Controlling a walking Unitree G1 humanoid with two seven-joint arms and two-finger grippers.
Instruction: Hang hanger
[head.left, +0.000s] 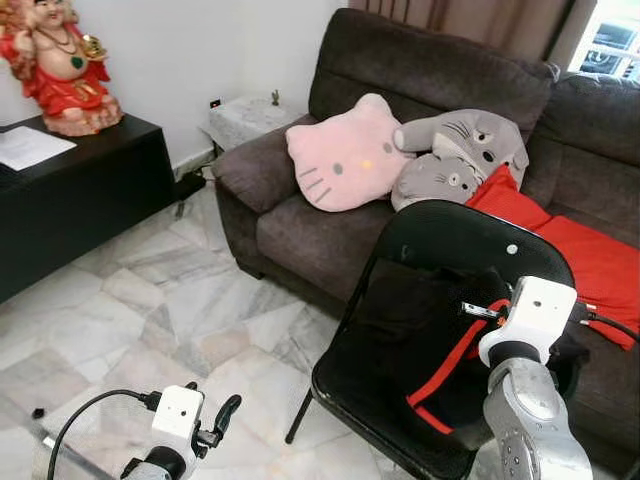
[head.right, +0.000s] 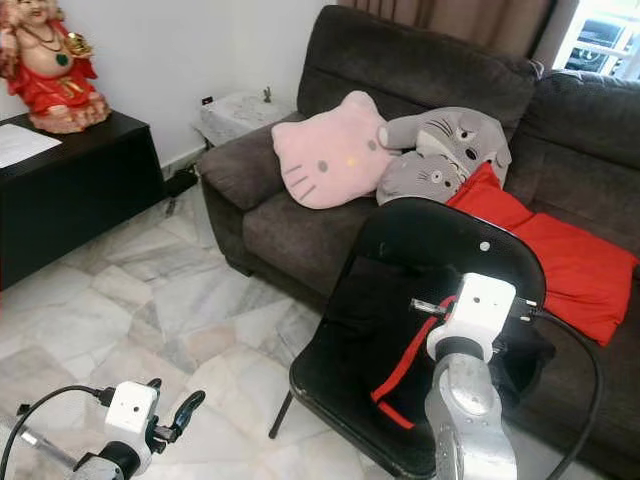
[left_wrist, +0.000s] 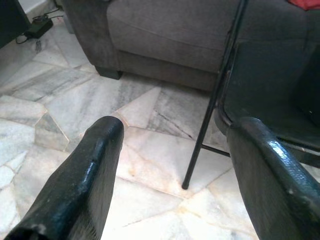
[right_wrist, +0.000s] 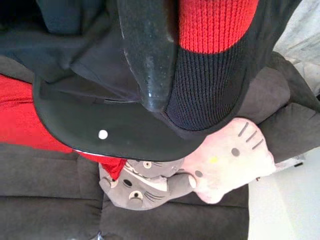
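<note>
A black garment with red trim (head.left: 440, 345) lies heaped on the seat of a black folding chair (head.left: 470, 235) in front of the sofa. My right arm reaches over the chair, its white wrist (head.left: 535, 315) above the heap. In the right wrist view my right gripper (right_wrist: 167, 97) looks shut on the garment's red and black knit edge (right_wrist: 215, 55), with one black finger (right_wrist: 145, 55) showing and the other hidden by cloth. A small metal piece (head.left: 478, 311) juts out beside the wrist; I cannot tell what it is. My left gripper (head.left: 222, 418) hangs low over the floor, open and empty.
A dark grey sofa (head.left: 300, 230) holds a pink cat cushion (head.left: 345, 155), a grey plush (head.left: 460, 150) and a red cloth (head.left: 590, 260). A black cabinet (head.left: 80, 195) with a red figurine (head.left: 55, 65) stands at the left. Marble floor (head.left: 150, 310) lies open between them.
</note>
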